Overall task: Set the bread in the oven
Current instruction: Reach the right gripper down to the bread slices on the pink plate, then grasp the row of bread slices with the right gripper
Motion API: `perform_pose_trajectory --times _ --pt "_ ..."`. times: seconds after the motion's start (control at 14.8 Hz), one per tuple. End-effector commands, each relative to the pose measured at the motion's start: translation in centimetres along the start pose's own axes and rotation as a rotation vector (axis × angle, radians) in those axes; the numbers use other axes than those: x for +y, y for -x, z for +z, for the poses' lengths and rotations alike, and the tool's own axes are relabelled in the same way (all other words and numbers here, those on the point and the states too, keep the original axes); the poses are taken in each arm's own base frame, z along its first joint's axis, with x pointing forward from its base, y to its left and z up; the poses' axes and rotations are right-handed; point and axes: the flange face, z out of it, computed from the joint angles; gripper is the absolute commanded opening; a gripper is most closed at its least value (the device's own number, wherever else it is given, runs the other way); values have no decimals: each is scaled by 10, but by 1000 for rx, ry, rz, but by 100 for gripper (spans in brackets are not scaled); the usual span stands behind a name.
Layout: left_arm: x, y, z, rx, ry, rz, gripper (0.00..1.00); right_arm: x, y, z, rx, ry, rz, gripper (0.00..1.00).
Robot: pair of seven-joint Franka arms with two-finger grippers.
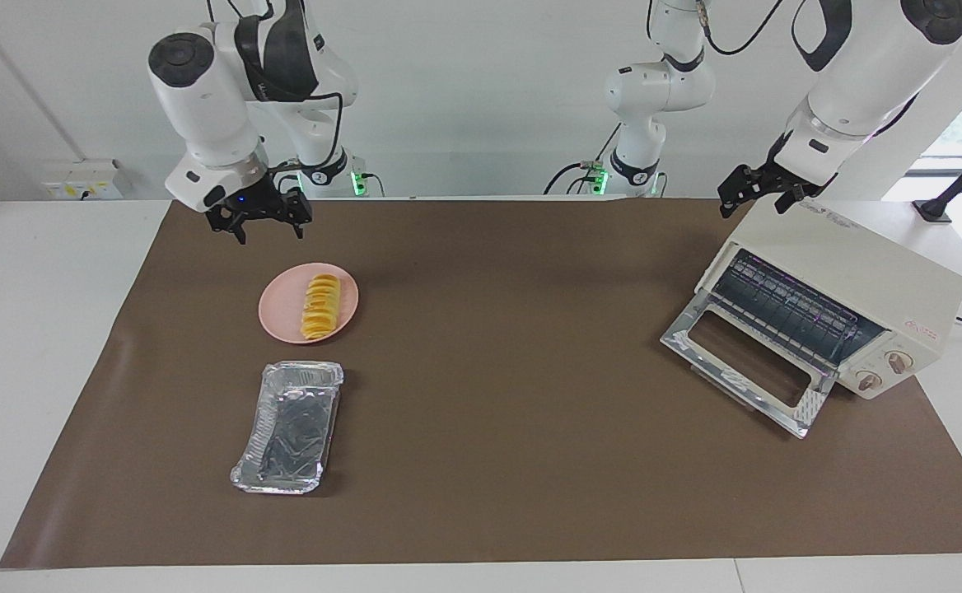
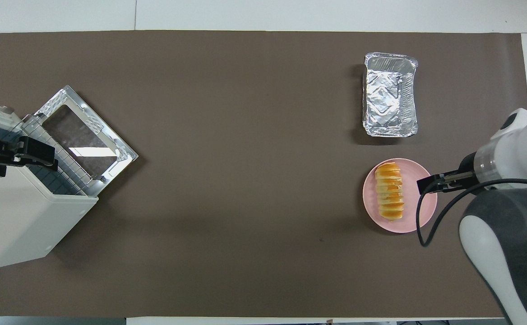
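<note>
The right end effector (image 1: pixel 259 221) is held up in the air over the brown mat (image 1: pixel 481 461), just at the robot-side edge of the pink plate (image 1: pixel 279 309). Its fingers are spread open and nothing is held in them. The left end effector (image 1: pixel 757 191) is held up over the top corner of the oven (image 1: pixel 868 272), and its fingers are spread open too — nothing is gripped.

The pink plate is seen near the robots, toward the right arm's end of the tabletop (image 1: pixel 36 371). The bread (image 1: pixel 321 306) is laid on this plate — a small yellow-orange loaf with ridges like slices. It is laid long-ways, pointing away from the robots.

The oven is set toward the left arm's end of the tabletop, turned at a slant. Its glass door (image 1: pixel 749 362) is dropped down open, and the wire rack (image 1: pixel 786 309) can be seen inside. Two round knobs (image 1: pixel 884 371) are seen on its front. The bread and the oven are well apart.

Farther from the robots than the plate, a silver foil tray (image 1: pixel 263 436) is laid on the mat. Nothing is seen in it.
</note>
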Motion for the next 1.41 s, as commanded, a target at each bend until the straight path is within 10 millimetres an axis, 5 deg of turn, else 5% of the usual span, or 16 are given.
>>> perform_pose_trajectory --times 0.0,0.27,0.54,0.88,1.21,1.28,1.35 --pt "-3 7 -3 -2 -15 -6 100 1 -8 41 2 -8 26 100" --pt "-3 7 -3 -2 -15 -6 100 -2 -9 110 62 -16 29 100" --pt "-3 7 -3 -2 -15 -6 100 -19 -17 139 66 -20 29 100" --pt "-3 7 -3 -2 -15 -6 100 -28 0 182 120 -22 1 100" --pt "-3 7 -3 -2 -15 -6 100 -27 4 195 112 -21 -37 100" --pt "-3 7 -3 -2 -15 -6 100 -27 3 194 125 -21 -36 87" --pt "-3 7 -3 -2 -15 -6 100 -27 2 194 137 -22 -37 61"
